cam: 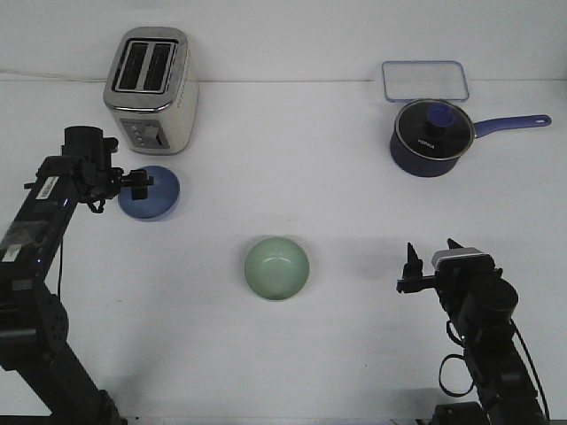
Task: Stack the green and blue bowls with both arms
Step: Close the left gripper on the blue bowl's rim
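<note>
Notably, the left gripper (142, 184) sat at the near-left rim of the blue bowl (152, 193), on the left of the table just in front of the toaster (151, 90). Whether its fingers pinched the rim or merely flanked it could not be determined from the front view. A shallow or off-centre hold on the smooth rim risked the bowl slipping or tipping during lift, and a wide swing risked striking the toaster. The green bowl (277, 267) stood upright near the table centre, untouched, well apart from both arms. The right gripper (431, 255) hovered to its right with fingers spread, empty. Simultaneous approach toward centre risked arm collision.
</note>
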Motion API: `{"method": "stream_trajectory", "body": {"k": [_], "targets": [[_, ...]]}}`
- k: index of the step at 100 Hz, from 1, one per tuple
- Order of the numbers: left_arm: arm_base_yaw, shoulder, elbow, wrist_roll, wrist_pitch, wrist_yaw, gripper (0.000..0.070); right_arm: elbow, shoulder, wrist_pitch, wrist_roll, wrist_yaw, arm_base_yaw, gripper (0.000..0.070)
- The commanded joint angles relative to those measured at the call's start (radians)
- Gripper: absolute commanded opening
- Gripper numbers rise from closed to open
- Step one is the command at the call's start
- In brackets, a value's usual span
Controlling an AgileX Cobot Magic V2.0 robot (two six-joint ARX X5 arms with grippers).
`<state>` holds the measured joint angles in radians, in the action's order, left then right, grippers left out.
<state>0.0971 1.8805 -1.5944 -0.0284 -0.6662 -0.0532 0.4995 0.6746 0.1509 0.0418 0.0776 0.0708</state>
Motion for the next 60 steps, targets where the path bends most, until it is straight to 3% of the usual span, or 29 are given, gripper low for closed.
{"method": "stream_trajectory", "body": {"k": [1,60], "targets": [[0.003,0.033,-0.021,-0.013,0.01,0.001,0.0462,0.005,0.003,-0.009,0.01,0.0,0.002,0.0538],[0.01,0.101,-0.021,-0.013,0.025,0.001,0.0453,0.005,0.003,-0.009,0.01,0.0,0.002,0.0538]]}}
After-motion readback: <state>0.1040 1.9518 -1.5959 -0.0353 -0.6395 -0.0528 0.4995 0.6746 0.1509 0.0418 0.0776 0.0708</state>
